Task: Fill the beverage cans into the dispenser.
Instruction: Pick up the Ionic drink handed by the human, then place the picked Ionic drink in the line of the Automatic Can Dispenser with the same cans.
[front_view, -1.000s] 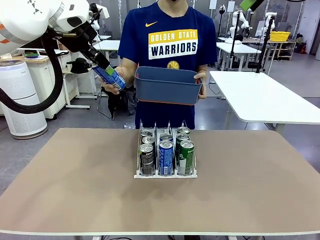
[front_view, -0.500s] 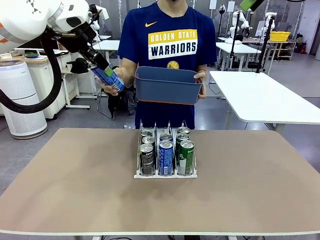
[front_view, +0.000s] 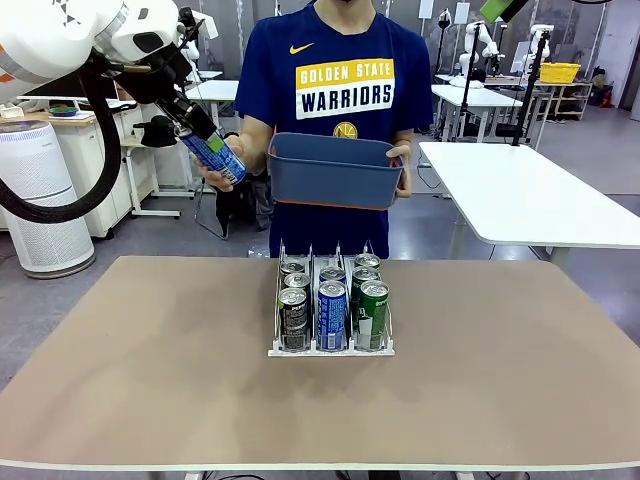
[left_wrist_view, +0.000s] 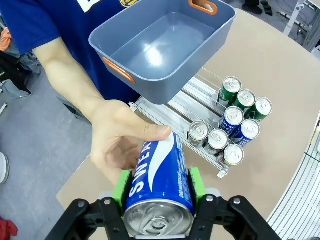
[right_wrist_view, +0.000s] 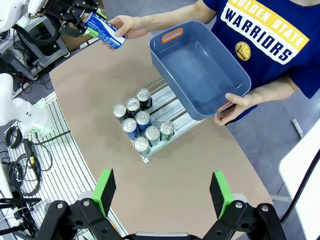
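At the same height as a second ago, the left gripper clamps a blue can beyond the table's far edge, its long axis tilted, against the person's hand. Open tabletop flanks the dispenser. The right gripper stands wide above it.

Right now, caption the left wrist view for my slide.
Left gripper takes a blue can from a person's hand under the empty tub.

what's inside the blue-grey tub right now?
Nothing: the tub held by the person looks empty in both wrist views, bare floor showing. The near inner wall is hidden in the left wrist view.
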